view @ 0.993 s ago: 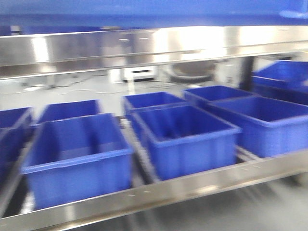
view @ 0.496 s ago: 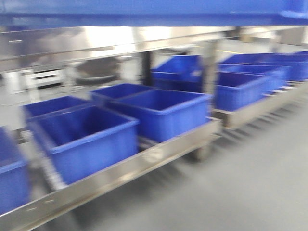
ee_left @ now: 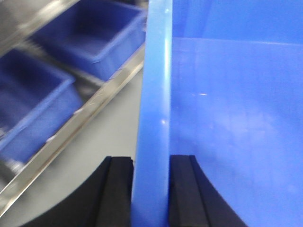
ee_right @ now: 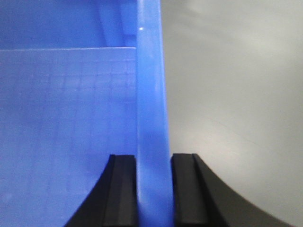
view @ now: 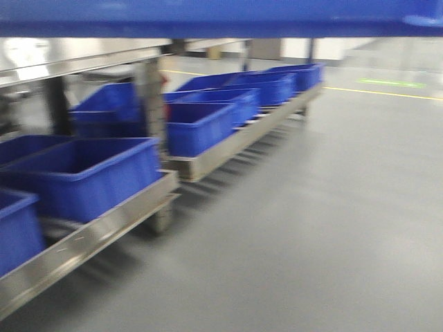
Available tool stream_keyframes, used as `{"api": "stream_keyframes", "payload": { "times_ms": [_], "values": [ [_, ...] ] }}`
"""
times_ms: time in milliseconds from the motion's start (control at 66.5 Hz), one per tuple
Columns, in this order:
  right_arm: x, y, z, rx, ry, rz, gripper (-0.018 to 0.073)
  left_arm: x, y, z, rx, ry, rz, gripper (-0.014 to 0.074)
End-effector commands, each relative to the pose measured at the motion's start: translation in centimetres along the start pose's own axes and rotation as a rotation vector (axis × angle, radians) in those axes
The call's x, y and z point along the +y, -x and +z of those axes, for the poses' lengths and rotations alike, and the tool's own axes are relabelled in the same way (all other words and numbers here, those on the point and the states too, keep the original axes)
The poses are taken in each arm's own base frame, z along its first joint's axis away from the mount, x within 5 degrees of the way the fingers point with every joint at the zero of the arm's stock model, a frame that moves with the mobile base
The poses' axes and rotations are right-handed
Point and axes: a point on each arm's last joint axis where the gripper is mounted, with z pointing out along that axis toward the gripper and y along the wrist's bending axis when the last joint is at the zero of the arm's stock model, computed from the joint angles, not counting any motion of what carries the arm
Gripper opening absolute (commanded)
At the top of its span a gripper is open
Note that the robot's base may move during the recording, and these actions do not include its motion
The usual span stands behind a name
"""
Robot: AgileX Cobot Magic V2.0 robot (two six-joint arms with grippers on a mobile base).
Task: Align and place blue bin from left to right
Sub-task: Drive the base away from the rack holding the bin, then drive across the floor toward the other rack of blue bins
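I carry a blue bin between both arms. Its rim crosses the top of the front view as a blue band (view: pixel 221 17). In the left wrist view my left gripper (ee_left: pixel 150 163) is shut on the bin's left wall (ee_left: pixel 154 94), one black finger on each side. The right wrist view shows my right gripper (ee_right: pixel 154 161) shut on the bin's right wall (ee_right: pixel 150 85), with the bin's inside (ee_right: pixel 66 118) to its left. Neither gripper shows in the front view.
A low steel rack (view: pixel 104 225) runs along the left and away into the distance, holding several blue bins (view: pixel 83 173). A steel post (view: pixel 149 97) stands on it. Grey floor (view: pixel 325 207) lies to the right, with a yellow line (view: pixel 384 92) far off.
The view has swung right: the rack with its bins has slid from the centre to the left edge, and grey floor now fills the right. Both grippers still hold the bin.
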Motion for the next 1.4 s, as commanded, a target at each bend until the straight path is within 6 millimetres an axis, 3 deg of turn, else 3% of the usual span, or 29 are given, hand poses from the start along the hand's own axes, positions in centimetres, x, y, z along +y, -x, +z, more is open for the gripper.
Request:
{"api": "stream_keyframes", "payload": {
  "times_ms": [0,1384],
  "values": [
    [1.31,0.33,-0.55,-0.053,0.118,-0.006,-0.0162,-1.42,0.39,-0.82,-0.046,-0.132,-0.015,-0.0111],
    [1.31,0.33,-0.55,-0.053,0.118,-0.006,-0.0162,-1.39,0.41,-0.82,-0.049,-0.129,-0.013,-0.0111]
  ]
}}
